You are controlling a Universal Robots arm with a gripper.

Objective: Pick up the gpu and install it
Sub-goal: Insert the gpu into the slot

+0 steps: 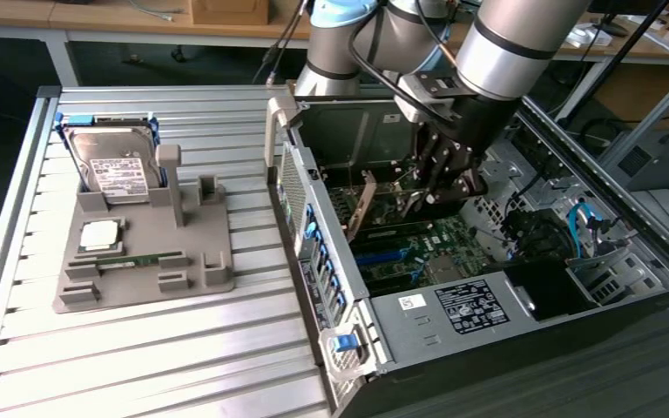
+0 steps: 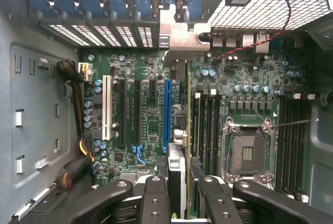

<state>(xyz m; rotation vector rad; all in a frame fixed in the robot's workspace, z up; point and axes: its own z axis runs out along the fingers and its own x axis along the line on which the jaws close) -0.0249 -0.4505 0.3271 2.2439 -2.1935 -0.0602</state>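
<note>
The pincer [image 2: 181,193] is clamped on the gpu [image 2: 178,168], one finger on each flat face, so the card stands on edge between them. In the exterior view the pincer [image 1: 439,193] hangs inside the open computer case [image 1: 428,318], with the gpu [image 1: 387,202] reaching out from it toward about 8 o'clock.

The card's long axis runs straight away from the fingers to the case's rear wall, and its metal bracket [image 2: 179,39] is at that far end by the row of rear openings. That axis runs parallel to the long blue slot [image 2: 167,115] on the motherboard [image 2: 151,130], and the slot lies just beside the card's line rather than squarely under it. I cannot tell whether the lower edge has met the slot, though it looks close above the board.

Well out at 9 o'clock from the case, a grey tray [image 1: 212,279] holds a hard drive [image 1: 119,170] standing in its rack.
</note>
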